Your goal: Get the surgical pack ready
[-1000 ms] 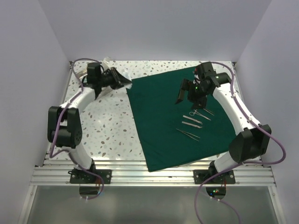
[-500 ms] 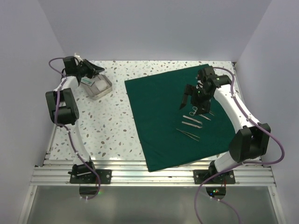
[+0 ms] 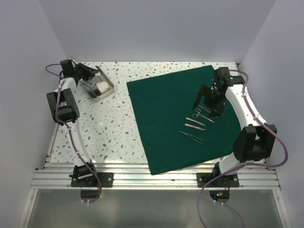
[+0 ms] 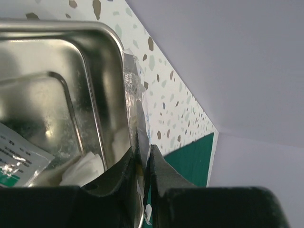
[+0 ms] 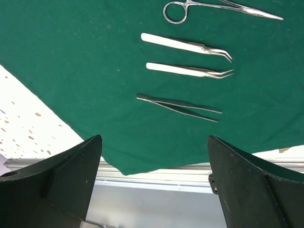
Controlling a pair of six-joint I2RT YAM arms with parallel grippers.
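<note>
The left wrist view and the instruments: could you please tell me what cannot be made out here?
- Crinkled packet in the left gripper: the left wrist view shows it edge-on, so its face is hidden.
- Printed packet in the steel tray: cut off by the frame edge and the gripper body, and the text is too small.
- Ring-handled instrument: cut by the right wrist view's top edge, and tiny from above.

site: robot lab test cell | evidence: plain white walls (image 3: 156, 28) boxing a speckled tabletop (image 3: 114, 128), aluminium rail (image 3: 156, 176) up front, two arms (image 3: 242, 107) bolted to it | setup: mock surgical prep, with green drape (image 3: 161, 109), forceps (image 3: 194, 125), steel tray (image 3: 109, 90)
</note>
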